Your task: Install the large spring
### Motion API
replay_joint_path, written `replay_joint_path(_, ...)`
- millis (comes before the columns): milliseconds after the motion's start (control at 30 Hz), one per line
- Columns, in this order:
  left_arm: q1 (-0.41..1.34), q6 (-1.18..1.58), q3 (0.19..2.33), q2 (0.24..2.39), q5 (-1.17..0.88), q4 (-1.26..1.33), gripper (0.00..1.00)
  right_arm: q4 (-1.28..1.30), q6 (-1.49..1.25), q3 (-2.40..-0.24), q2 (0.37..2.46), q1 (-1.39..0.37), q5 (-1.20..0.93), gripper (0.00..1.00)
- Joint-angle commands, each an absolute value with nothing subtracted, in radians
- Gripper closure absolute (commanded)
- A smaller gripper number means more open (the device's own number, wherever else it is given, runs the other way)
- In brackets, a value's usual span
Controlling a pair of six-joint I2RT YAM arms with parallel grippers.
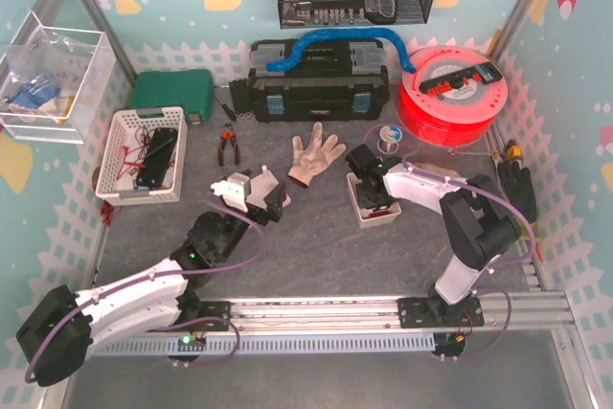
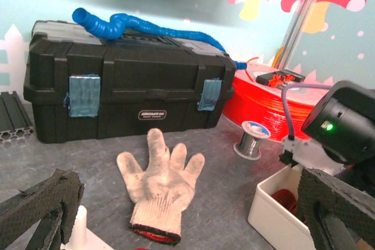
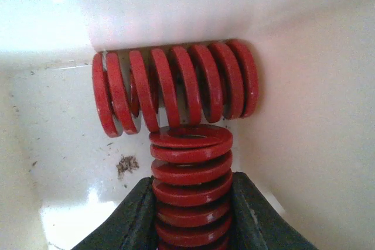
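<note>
The pick-up step was judged to be in hand. The right gripper (image 3: 192, 218) was seen lowered into the white box (image 3: 304, 62), its jaws drawn narrow on a red spring (image 3: 191, 162) held lengthwise between them. A second spring (image 3: 176, 89) lay crosswise against the front wall, just beside the end of the first. The left gripper (image 1: 271, 199) was held wide and empty near the glove (image 1: 312, 155). Next, a straight lift clear of the box would be called for, without the second spring being dragged along. The place of fitting could not be told.
</note>
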State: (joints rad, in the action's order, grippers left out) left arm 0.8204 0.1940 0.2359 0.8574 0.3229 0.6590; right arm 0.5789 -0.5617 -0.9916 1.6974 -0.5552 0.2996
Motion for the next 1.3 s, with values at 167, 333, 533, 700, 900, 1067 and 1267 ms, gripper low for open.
replay_joint_path(167,0.822,0.24,0.222,0.89,0.395,0.687,0.01,0.555,-0.497,-0.98,1.517,-0.55,0.359,0.87)
replay_joint_path(333,0.788,0.309,0.238,0.922,0.336,0.663,0.01,0.486,-0.427,-0.952,1.426,-0.552,0.343,0.87)
replay_joint_path(533,0.737,0.438,0.285,0.989,0.237,0.599,0.01,0.353,-0.306,-0.926,1.33,-0.586,0.333,0.88)
replay_joint_path(700,0.666,0.553,0.316,1.007,0.029,0.556,0.13,0.136,-0.197,-0.855,1.26,-0.623,0.223,0.88)
replay_joint_path(900,0.649,0.635,0.386,1.012,-0.142,0.469,0.29,-0.24,0.02,-0.698,1.205,-0.75,0.136,0.88)
replay_joint_path(1067,0.648,0.686,0.44,1.025,-0.257,0.422,0.39,-0.515,0.159,-0.592,1.22,-0.836,0.117,0.88)
replay_joint_path(1267,0.647,0.712,0.493,1.046,-0.352,0.386,0.38,-0.78,0.22,-0.468,1.243,-0.878,0.08,0.89)
